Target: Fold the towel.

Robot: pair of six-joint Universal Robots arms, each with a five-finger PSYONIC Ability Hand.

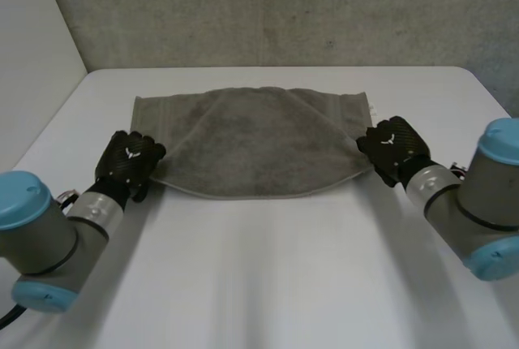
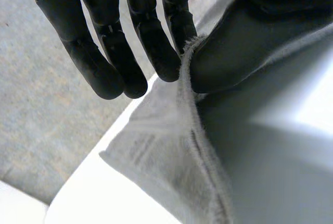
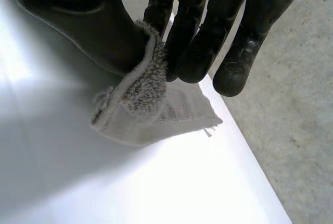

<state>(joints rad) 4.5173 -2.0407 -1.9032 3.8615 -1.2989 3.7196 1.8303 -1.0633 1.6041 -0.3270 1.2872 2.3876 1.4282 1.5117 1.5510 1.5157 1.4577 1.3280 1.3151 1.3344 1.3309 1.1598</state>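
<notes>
So, the left hand (image 1: 128, 162) was pinching the towel (image 1: 251, 142) between thumb and fingers, right at the near corner on its side. The right hand (image 1: 395, 148) had the same kind of pinch on the other near corner, cloth bunched between thumb and fingers. Out from the hands, the near edge sagged in a curve between them. The rest of the towel spread away from the fingertips, flat on the white counter (image 1: 268, 276), its far corners well beyond each hand.

My read: this was only the start of the fold. Both corners were gripped, but the near edge hadn't been carried over to the far one, so the fold-over and the letting go were left to do.

Couldn't tell if the towel was one layer or already doubled; the creases running from the hands toward the far edge were ambiguous. Beyond the right hand's fingertips, a small white scrap (image 1: 375, 110) was maybe a label, too tiny to say.
</notes>
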